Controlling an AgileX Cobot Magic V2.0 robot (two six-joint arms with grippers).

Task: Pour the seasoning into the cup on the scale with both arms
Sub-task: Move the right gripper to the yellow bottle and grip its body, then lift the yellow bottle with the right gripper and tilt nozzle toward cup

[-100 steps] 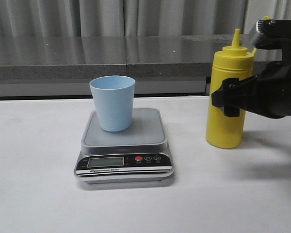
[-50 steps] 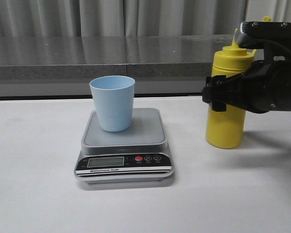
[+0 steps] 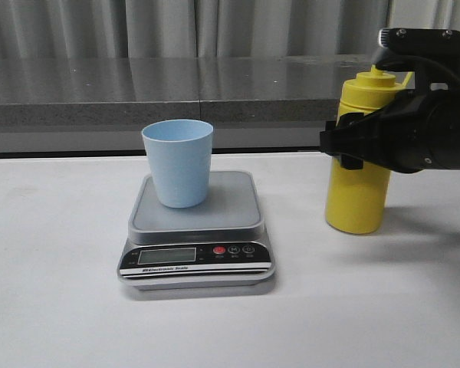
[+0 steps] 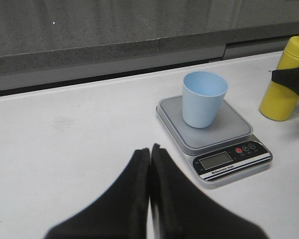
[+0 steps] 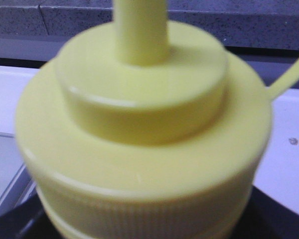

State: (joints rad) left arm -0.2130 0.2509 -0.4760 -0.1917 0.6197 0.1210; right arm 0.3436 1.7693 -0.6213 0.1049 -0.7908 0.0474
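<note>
On the table, front view:
Scale [image 3: 197, 230]: sits on the white table [image 3: 54, 307], black front panel with LCD and red button facing the camera.
Cup [image 3: 178, 162]: pale blue, upright on the grey platform, toward its back left part, mouth open upward.
Seasoning [image 3: 358, 172]: yellow bottle standing upright on the table, to the right of the scale and apart from it; its nozzle tip is hidden behind the arm.
Right gripper [image 3: 353, 146]: black, reaching in from the right edge at the bottle's upper body; one finger crosses the front of the bottle. It is clamped on the bottle.
Backdrop: grey counter ledge [image 3: 176, 88] with curtains behind.

Left wrist view:
Left gripper [image 4: 149, 154]: fingers pressed together, clenched on nothing, hanging over bare table.
Scale [image 4: 214, 134]: beyond the fingers, the cup [image 4: 203, 98] on its platform.
Seasoning [image 4: 284, 82]: past the scale at the frame's edge, a black finger of the other arm across its body.

Right wrist view:
Seasoning [image 5: 144, 149]: ribbed yellow cap and nozzle base fill the frame, blurred and very close; the thin strap runs off to one side.
Right gripper: only dark edges show below the cap; closed on the bottle.
</note>
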